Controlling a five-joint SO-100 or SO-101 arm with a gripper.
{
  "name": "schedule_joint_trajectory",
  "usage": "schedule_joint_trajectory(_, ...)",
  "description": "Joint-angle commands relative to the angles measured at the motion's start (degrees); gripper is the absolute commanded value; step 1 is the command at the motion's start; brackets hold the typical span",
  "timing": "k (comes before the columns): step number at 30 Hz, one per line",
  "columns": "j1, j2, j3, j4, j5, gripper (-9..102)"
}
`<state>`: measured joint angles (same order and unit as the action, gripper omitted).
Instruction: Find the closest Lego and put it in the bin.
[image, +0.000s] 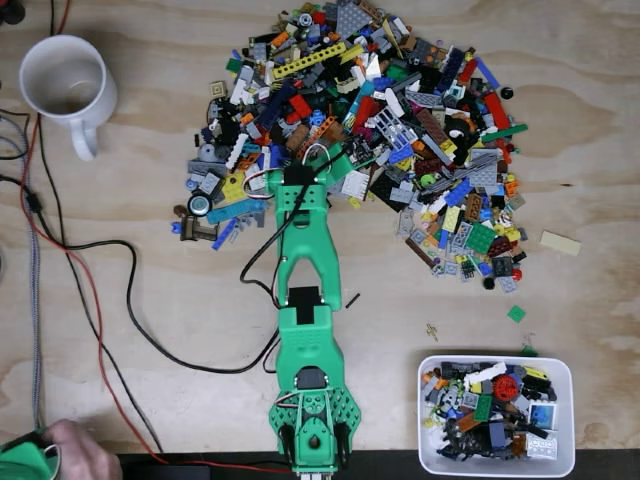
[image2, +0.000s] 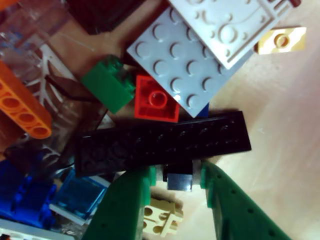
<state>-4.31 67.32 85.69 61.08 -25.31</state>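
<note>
A big pile of mixed Lego pieces (image: 380, 130) covers the far half of the wooden table in the fixed view. My green gripper (image: 300, 178) reaches into the pile's near left edge. In the wrist view the gripper (image2: 177, 171) has its two green fingers pressed against a small dark Lego piece (image2: 179, 181), so it is shut on that piece. A long black plate (image2: 165, 142) lies just beyond the fingertips, with a red square plate (image2: 157, 99), a green brick (image2: 107, 84) and a grey plate (image2: 187, 65) behind it. The white bin (image: 470, 360) sits at the near right, holding several pieces.
A white mug (image: 65, 85) stands at the far left. Black and red cables (image: 130, 290) trail across the left side. A person's hand (image: 80, 445) rests at the near left corner. A tan plate (image: 560, 243) and a small green piece (image: 516, 313) lie loose at right.
</note>
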Motion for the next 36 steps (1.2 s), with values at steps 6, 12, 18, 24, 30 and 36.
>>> schedule_joint_trajectory(6,-6.8,24.5,-2.9,13.4,-7.3,0)
schedule_joint_trajectory(12,-4.0,40.2,-7.7,29.4,-10.5,0)
schedule_joint_trajectory(18,30.6,44.8,1.6,25.6,-26.9,1)
schedule_joint_trajectory(24,57.9,46.6,10.7,16.6,-41.0,2)
schedule_joint_trajectory(30,74.4,50.2,15.8,12.4,-48.3,2)
schedule_joint_trajectory(36,84.6,53.3,20.5,9.1,-54.2,2)
